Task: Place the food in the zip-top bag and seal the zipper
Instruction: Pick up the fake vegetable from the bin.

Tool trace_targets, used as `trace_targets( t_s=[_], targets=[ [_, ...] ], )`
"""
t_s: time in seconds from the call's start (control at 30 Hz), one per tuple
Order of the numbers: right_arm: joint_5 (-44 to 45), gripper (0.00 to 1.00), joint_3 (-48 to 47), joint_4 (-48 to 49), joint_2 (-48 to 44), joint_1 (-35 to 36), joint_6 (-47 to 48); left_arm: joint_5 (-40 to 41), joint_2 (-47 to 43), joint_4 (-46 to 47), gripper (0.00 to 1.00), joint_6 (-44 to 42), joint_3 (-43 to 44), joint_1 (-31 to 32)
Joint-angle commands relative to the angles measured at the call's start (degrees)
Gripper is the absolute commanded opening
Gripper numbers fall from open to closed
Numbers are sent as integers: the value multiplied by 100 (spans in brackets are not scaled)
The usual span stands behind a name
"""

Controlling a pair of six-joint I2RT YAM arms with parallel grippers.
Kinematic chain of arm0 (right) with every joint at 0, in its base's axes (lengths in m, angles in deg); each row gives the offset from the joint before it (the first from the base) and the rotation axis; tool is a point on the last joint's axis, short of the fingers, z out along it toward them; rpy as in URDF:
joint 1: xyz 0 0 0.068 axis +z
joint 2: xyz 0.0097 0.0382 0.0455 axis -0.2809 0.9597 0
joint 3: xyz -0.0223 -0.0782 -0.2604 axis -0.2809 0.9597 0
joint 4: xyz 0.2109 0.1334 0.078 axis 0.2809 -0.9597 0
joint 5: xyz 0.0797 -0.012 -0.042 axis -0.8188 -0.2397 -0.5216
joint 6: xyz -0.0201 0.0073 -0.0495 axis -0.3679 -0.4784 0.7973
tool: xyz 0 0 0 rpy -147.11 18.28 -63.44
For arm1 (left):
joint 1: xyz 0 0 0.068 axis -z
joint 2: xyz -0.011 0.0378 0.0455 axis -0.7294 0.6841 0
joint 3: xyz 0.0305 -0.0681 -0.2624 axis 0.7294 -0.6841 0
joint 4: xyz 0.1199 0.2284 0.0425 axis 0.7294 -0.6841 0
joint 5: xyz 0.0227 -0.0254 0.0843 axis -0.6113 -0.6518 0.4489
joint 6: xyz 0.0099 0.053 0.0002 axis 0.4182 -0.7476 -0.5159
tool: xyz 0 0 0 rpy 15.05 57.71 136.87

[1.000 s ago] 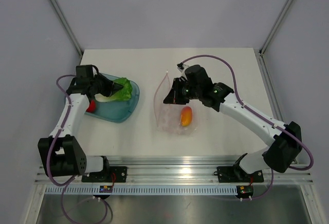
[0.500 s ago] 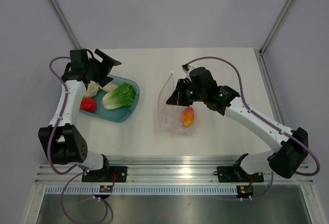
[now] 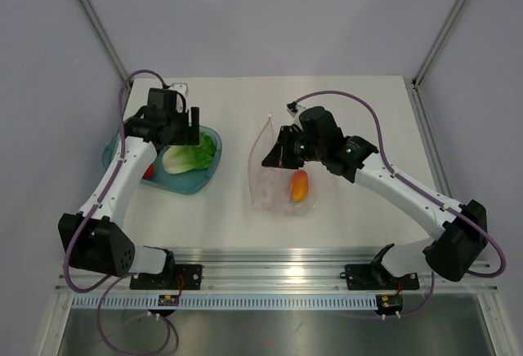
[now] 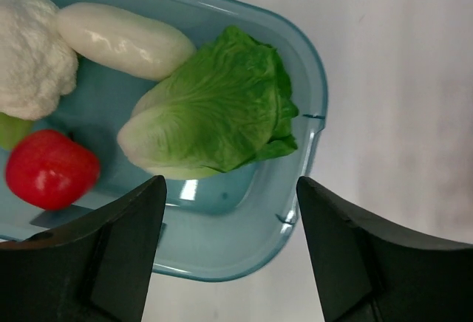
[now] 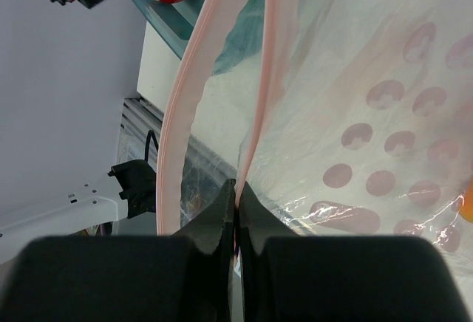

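Zip-top bag (image 3: 282, 193) sits mid-table in the overhead view with one orange piece (image 3: 299, 184) inside. The right gripper (image 5: 235, 189) has its jaws clamped tight on the zipper (image 5: 185, 93), holding that edge up so the mouth gapes toward the left of the frame. From the wrist view it looks like only one lip is pinched, can't be sure though.

Left gripper (image 4: 229, 182) hangs over the teal bowl (image 4: 244, 244) at middle left, jaws wide and empty. The lettuce (image 4: 214, 104) is right below it, plus a red tomato (image 4: 48, 168), cauliflower (image 4: 29, 52) and a white oblong piece (image 4: 122, 39).

Risk as I see it: the lettuce is wide and the mouth is narrow, so it could snag a lip and yank the film out of the pinch, or drag the whole bag. The bag itself is clear, crinkly, pink-dotted and pretty limp.
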Motion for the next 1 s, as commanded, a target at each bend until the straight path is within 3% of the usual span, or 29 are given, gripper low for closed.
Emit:
trace_targets(
  t_s=[0.0, 0.1, 0.27, 0.5, 0.97],
  targets=[
    [-126, 8, -17, 157, -21, -12, -38, 376, -163, 524, 73, -1547, -355, 94],
    [-109, 8, -8, 166, -56, -12, -47, -35, -217, 789, 73, -2284, -567, 121],
    [-117, 8, -69, 131, -21, -12, -29, -54, 152, 508, 73, -2885, -445, 156],
    [-144, 8, -113, 131, 41, -12, -47, -300, 732, 280, 76, -3167, -375, 349],
    [-152, 8, -272, 25, 216, -20, -21, 578, 1769, 929, 75, -3273, -383, 499]
  ],
)
